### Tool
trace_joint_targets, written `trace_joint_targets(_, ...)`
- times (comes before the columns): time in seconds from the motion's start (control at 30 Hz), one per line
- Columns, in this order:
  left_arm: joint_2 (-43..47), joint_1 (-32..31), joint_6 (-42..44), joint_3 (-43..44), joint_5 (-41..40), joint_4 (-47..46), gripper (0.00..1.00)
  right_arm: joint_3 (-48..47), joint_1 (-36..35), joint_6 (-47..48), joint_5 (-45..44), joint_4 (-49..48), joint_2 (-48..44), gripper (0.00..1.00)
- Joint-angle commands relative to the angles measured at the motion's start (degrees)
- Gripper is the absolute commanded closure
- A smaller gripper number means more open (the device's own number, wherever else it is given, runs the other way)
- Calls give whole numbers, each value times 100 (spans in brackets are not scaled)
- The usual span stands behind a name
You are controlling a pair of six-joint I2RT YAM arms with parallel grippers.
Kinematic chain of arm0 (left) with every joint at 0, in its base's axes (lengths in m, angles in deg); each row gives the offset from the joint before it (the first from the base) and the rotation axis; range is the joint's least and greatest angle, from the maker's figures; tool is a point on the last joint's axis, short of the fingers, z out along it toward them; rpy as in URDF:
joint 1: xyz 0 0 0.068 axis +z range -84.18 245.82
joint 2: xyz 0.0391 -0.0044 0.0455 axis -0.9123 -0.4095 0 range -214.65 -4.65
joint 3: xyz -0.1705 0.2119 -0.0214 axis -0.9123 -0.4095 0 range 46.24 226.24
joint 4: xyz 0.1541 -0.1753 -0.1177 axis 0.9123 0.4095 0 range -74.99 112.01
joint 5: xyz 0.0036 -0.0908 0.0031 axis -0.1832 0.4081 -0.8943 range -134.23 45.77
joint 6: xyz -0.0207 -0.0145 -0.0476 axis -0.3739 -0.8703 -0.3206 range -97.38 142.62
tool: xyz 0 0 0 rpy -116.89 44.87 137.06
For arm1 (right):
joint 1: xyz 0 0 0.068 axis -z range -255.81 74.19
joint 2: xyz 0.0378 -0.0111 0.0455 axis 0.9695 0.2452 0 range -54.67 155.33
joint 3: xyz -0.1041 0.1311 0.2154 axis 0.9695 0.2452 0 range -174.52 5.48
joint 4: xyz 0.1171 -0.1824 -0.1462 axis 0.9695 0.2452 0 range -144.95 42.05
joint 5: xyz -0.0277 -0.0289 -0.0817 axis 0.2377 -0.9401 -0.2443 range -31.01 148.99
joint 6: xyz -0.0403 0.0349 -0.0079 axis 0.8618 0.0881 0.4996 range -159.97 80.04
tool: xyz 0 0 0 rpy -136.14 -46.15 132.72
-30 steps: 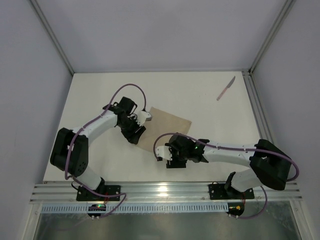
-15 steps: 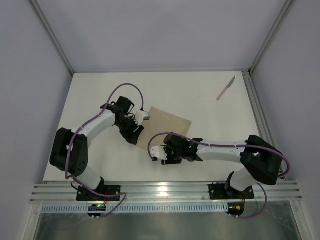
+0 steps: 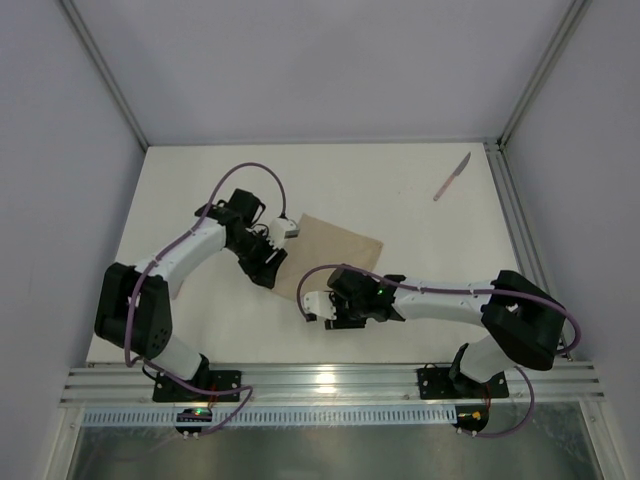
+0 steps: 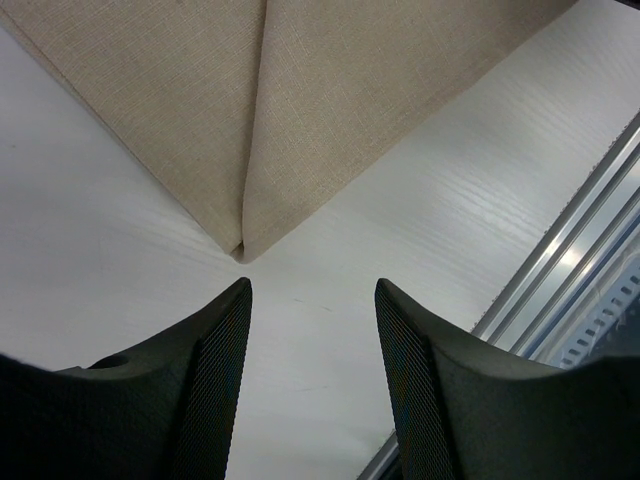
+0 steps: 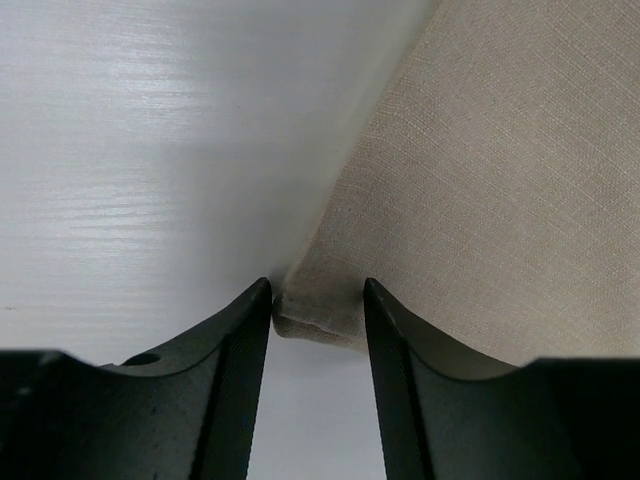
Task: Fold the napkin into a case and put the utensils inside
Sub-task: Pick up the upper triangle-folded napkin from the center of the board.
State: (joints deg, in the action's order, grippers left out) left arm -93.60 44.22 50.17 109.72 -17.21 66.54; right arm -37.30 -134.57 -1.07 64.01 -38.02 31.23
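Note:
The beige napkin lies flat on the white table, folded so that two flaps meet in a point. My left gripper hovers just off that point at the cloth's left edge. In the left wrist view it is open, with only bare table between the fingers. My right gripper is at the napkin's near corner. In the right wrist view it is closing on that slightly bunched corner, both fingers touching cloth. A knife with a pinkish handle lies far back right. No case is formed.
Metal rails run along the table's near edge, behind both arm bases. Grey walls and frame posts close in the back and sides. The right edge also has a rail, near the knife.
My right gripper slid a little left and narrowed its jaws onto the napkin's near corner. The left arm shifted slightly, its gripper unchanged.

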Motion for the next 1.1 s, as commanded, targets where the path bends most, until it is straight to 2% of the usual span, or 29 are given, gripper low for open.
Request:
trace_joint_targets(0.0,158,34,101,199,224,147,45,60,-12,-75,-71,619,286,53)
trace_joint_targets(0.03,167,34,101,200,233,164,45,51,-21,-84,-62,584,330,59)
trace_joint_targets(0.17,255,34,163,164,452,208,45,-1,-12,-215,-71,557,558,93)
trace_joint_targets(0.2,281,34,206,147,557,217,45,-10,-21,-242,-71,548,550,95)
trace_joint_targets(0.47,905,279,540,-81,1454,-239,45,-54,215,-847,482,197,32,96)
trace_joint_targets(0.67,1528,315,1304,-862,2526,-1828,45,-230,733,-1472,1237,179,-153,96)
trace_joint_targets(0.77,1749,315,1971,-1311,2833,-2286,46,-230,796,-1542,1247,118,-223,96)
trace_joint_targets(0.9,2012,306,2702,-2005,2931,-3085,45,-353,1208,-1797,1712,-23,-268,96)
trace_joint_targets(0.97,2109,167,2677,-2471,2486,-3934,43,-485,1262,-1947,1836,-41,-259,96)
trace_joint_targets(1.07,2250,-202,2641,-2928,2045,-4650,42,-643,1315,-2307,2055,-32,-250,96)
